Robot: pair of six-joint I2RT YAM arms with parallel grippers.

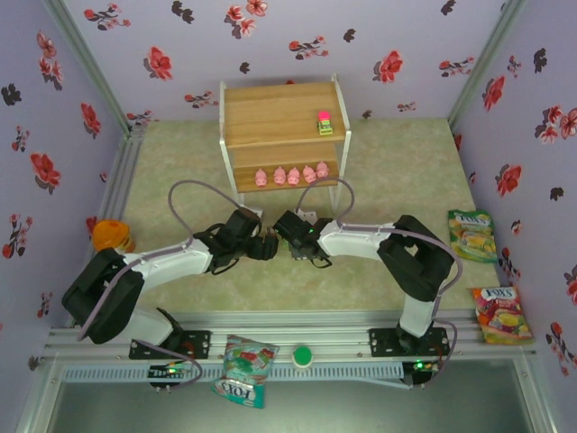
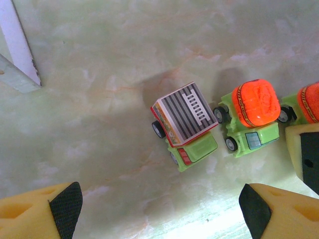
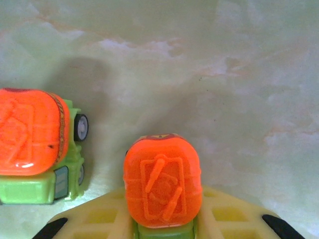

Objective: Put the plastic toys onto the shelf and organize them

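Three toy cars stand on the pale mat in front of the shelf [image 1: 279, 113]. Looking down from the left wrist, a green car with a striped top [image 2: 185, 122] lies ahead of my left gripper [image 2: 159, 211], which is open and holds nothing. An orange-topped car [image 2: 251, 114] sits to its right. My right gripper [image 3: 163, 226] is shut on another orange-topped car [image 3: 162, 186], its yellow fingers [image 3: 94, 219] pressed to both sides. The two grippers meet at mid-table, left [image 1: 268, 247] and right [image 1: 288, 238]. A pink-topped car [image 1: 325, 122] stands on the top board and several pink pigs [image 1: 294, 176] line the lower board.
Snack bags lie at the right [image 1: 471, 234], at the near right [image 1: 501, 314] and at the front rail [image 1: 242, 370]. A round orange item [image 1: 110, 234] sits at the left wall and a green disc [image 1: 302, 357] at the front. The shelf's white leg [image 2: 20, 45] is close by.
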